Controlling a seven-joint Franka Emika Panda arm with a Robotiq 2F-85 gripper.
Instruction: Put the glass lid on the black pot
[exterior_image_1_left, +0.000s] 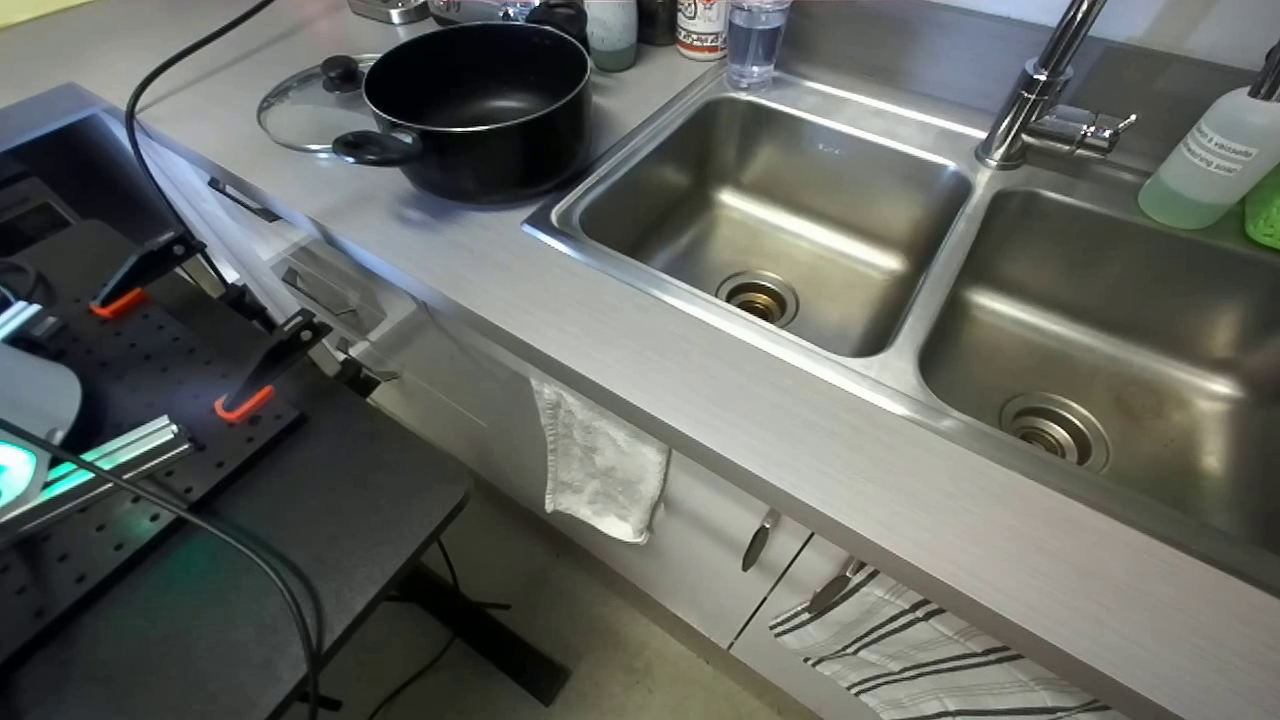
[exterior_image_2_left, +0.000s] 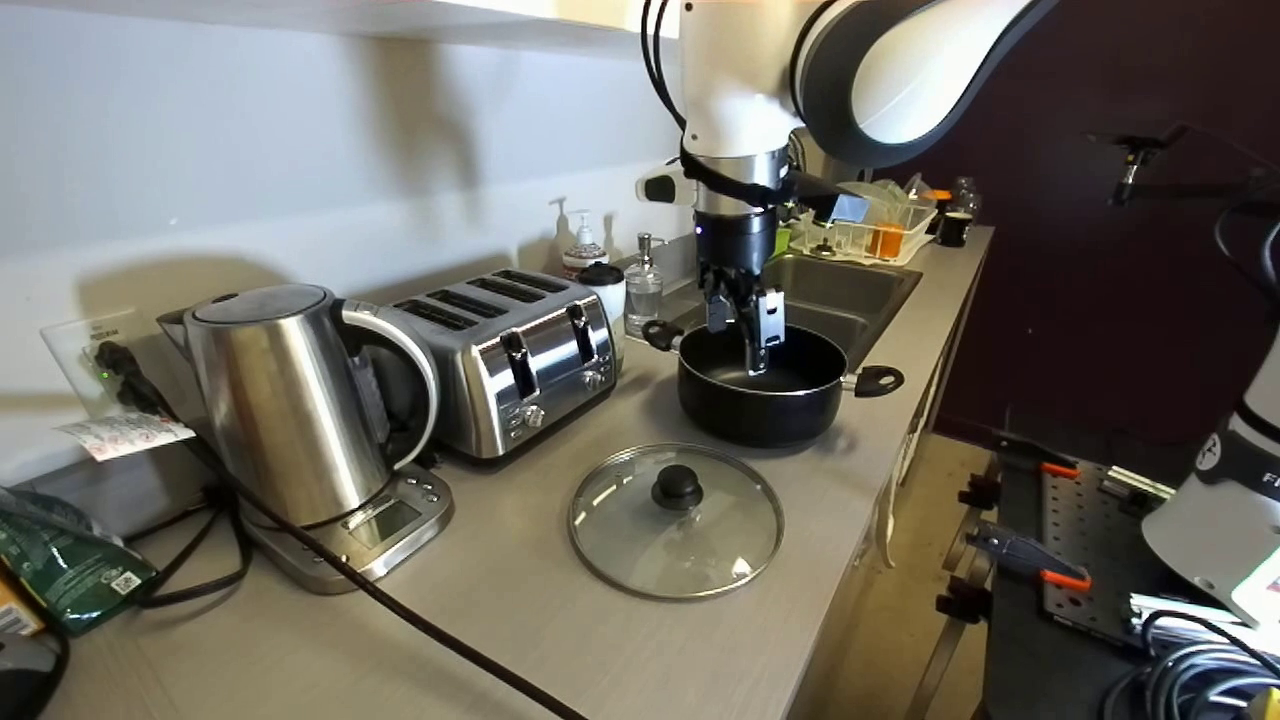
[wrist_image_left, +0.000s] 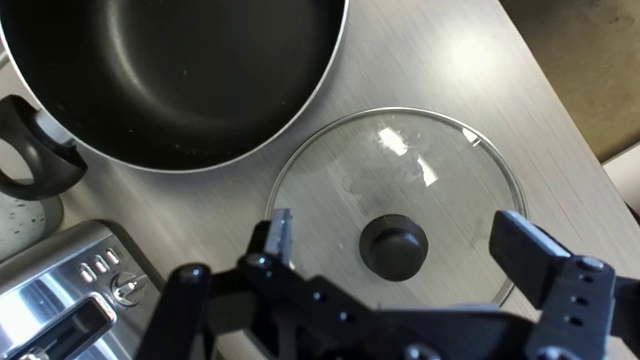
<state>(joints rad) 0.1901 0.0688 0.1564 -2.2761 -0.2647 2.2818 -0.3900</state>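
The desk (wrist_image_left: 410, 65) spreads under the fingers (wrist_image_left: 520, 255); it is grey and smooth, with thin streaks like wood grain. In an exterior view the sink (exterior_image_2_left: 850, 283) is behind the fingers, made of steel, with rounded corners. The toaster (wrist_image_left: 60, 280), boxy and of polished metal, stands left of the fingers in the wrist view. The pot (wrist_image_left: 190, 70), there to their upper left, is round and black, smooth inside, with a thin bright rim. The lid (wrist_image_left: 395, 197) is a disc of clear glass inside a narrow metal ring; it lies on the desk, lower than the fingers, just beside the pot but apart from it. The fingers are dark and jointed, with small bolt heads; they are spread wide and hold nothing. In the gap between them the wrist view shows the knob (wrist_image_left: 393, 247), dark, round and glossy.

Concerning direction, the pot has its mouth upward, and its longest line passes through the two handles (exterior_image_1_left: 375, 150), from the toaster side to the free edge of the desk. The lid lies flat, its knob pointing up; being a circle, it is equally wide every way.
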